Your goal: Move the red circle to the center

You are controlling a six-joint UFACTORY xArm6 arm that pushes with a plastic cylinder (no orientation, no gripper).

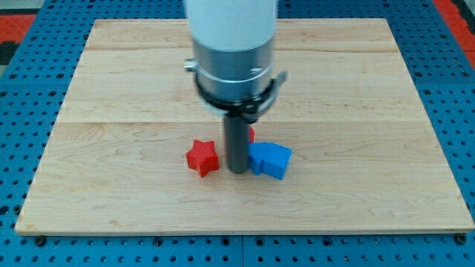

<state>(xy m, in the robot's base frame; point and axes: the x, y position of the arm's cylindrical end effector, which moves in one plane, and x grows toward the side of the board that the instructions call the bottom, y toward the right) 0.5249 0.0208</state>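
Observation:
My tip rests on the wooden board, a little below its middle. A red star-shaped block lies just to the view's left of the tip. A blue block of irregular shape lies just to the view's right of the tip, touching or nearly touching the rod. A small sliver of another red block shows behind the rod, above the blue block; most of it is hidden, so its shape cannot be made out.
The arm's white and grey body hangs over the board's upper middle and hides what lies behind it. A blue pegboard surrounds the board on all sides.

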